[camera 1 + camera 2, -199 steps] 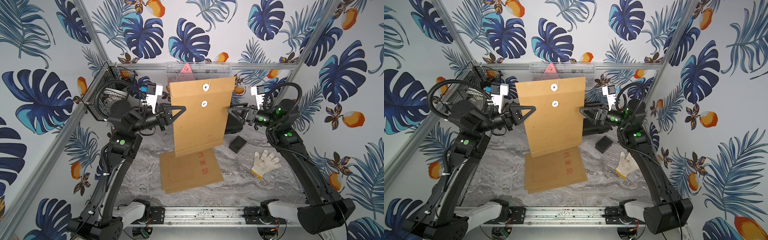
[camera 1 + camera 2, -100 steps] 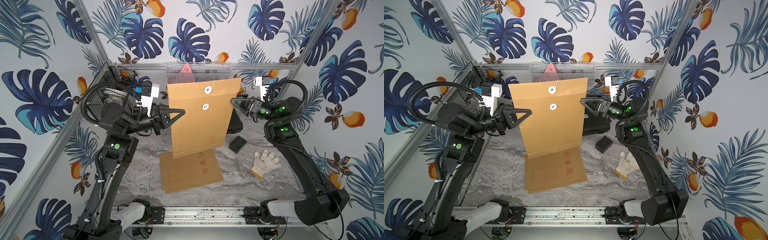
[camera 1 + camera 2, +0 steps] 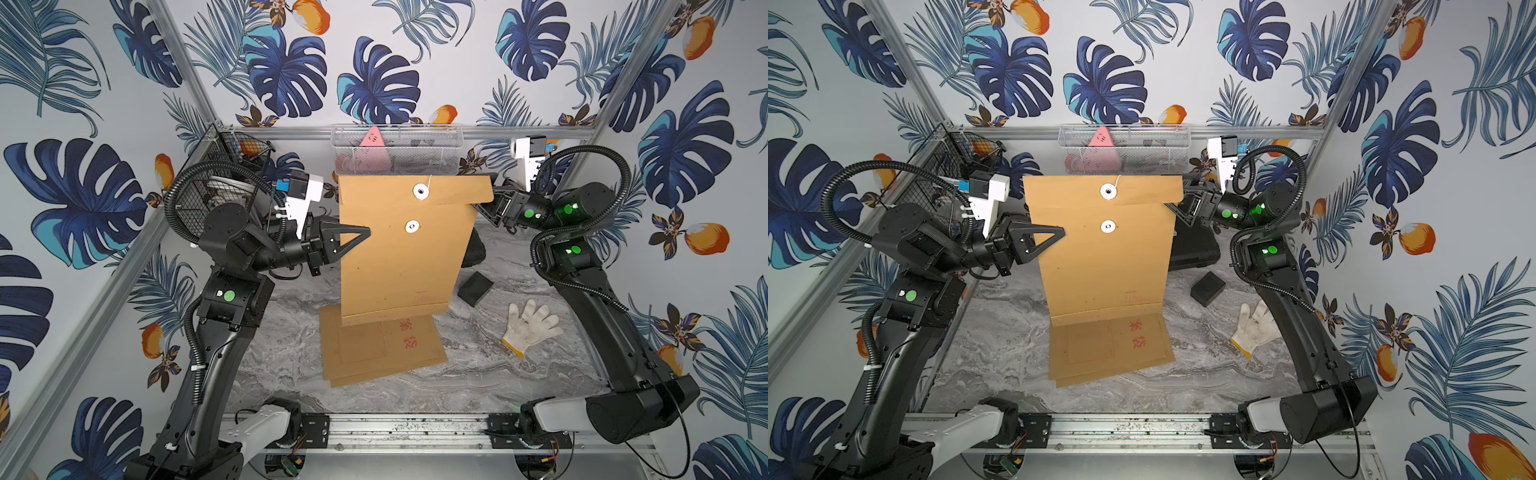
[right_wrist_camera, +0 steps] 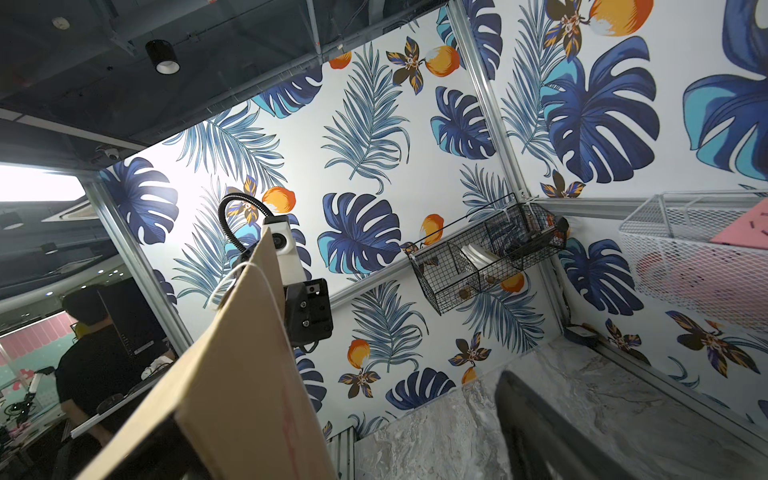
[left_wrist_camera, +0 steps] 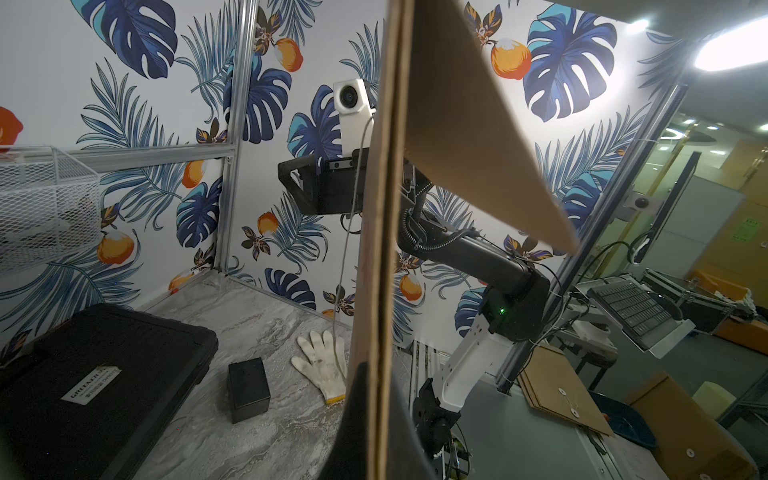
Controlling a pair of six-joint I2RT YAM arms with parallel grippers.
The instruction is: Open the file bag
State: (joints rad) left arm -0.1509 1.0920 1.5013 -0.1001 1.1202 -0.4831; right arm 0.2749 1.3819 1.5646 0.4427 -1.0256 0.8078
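The file bag (image 3: 399, 257) (image 3: 1104, 266), a brown paper envelope with two white button discs, hangs upright above the table. My left gripper (image 3: 360, 233) (image 3: 1057, 235) is shut on its left edge; the left wrist view shows the file bag (image 5: 376, 249) edge-on between the fingers (image 5: 357, 432). Its top flap (image 3: 457, 189) (image 5: 469, 124) stands away from the body, and a white string hangs loose from the upper disc. My right gripper (image 3: 484, 204) (image 3: 1177, 204) is open at the flap's right corner. In the right wrist view the file bag (image 4: 241, 374) sits by one jaw, apart from the other finger (image 4: 536, 428).
More brown file bags (image 3: 382, 353) lie flat on the marble table under the hanging one. To the right are a white glove (image 3: 530, 328), a small black box (image 3: 475, 287) and a black case (image 3: 473, 251). A white mesh basket (image 3: 397, 151) and a black wire basket (image 3: 216, 183) hang on the walls.
My right gripper rose from the middle of the bag's right edge to the flap's top right corner. The left arm shifted slightly, still gripping the bag.
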